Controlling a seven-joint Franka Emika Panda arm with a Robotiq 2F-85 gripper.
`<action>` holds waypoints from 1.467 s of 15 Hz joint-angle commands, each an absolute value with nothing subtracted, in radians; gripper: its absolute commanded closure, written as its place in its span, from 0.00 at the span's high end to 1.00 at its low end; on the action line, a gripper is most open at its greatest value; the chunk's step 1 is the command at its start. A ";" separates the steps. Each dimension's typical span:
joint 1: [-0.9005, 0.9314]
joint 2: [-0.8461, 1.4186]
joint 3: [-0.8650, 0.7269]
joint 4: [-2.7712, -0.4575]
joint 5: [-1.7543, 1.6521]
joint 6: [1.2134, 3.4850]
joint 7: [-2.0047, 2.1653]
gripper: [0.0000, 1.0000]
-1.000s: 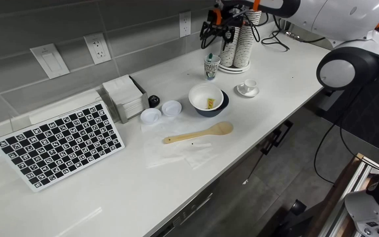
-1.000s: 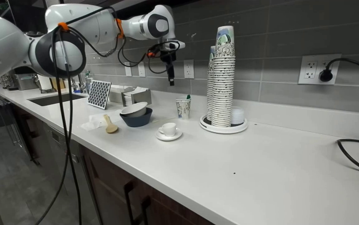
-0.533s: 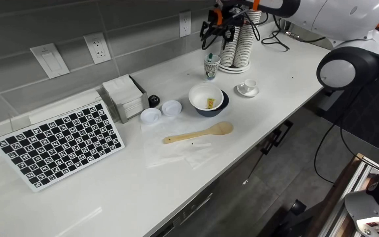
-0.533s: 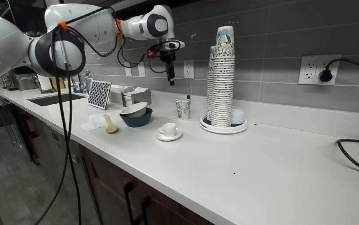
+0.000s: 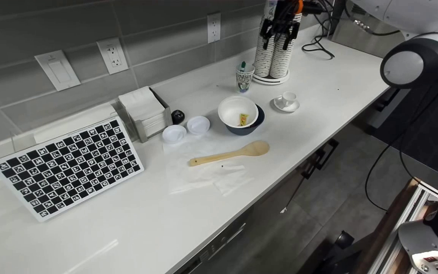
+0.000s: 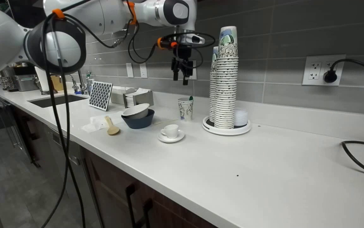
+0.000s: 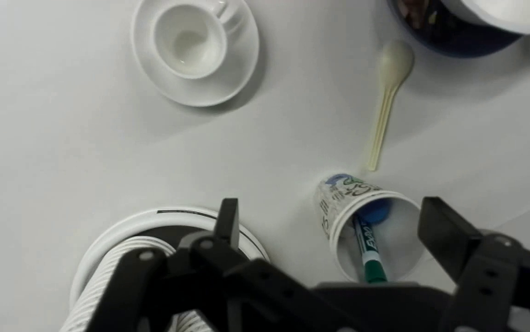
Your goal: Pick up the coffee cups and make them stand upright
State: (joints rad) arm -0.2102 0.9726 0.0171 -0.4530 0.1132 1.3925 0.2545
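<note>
I have the pincer (image 6: 180, 78) hanging in the air, higher than the patterned cup (image 6: 185, 110), its fingers (image 7: 449, 235) well apart. On the counter (image 6: 296, 177), nearer the front edge than that cup, the white coffee cup (image 7: 189, 41) stands upright on a saucer (image 7: 200, 93). A pale spoon (image 7: 387, 97) lies just beside the patterned cup. Well away from that cup, I see two small white round pieces (image 5: 174, 134); from here I can't tell whether they're cups or lids.
</note>
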 commanded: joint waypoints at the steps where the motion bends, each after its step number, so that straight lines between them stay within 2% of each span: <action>1: -0.317 0.915 0.064 -0.483 0.196 1.231 0.106 1.00; 5: -0.377 0.911 0.031 -0.487 0.203 0.981 0.170 1.00; 10: -0.380 0.984 -0.023 -0.413 0.163 0.803 0.226 1.00; 12: -0.390 0.917 -0.036 -0.541 0.121 0.838 0.144 1.00; 16: -0.418 0.945 -0.112 -0.466 -0.036 0.835 -0.069 1.00; 22: -0.642 0.913 -0.101 -0.485 0.108 0.858 0.023 1.00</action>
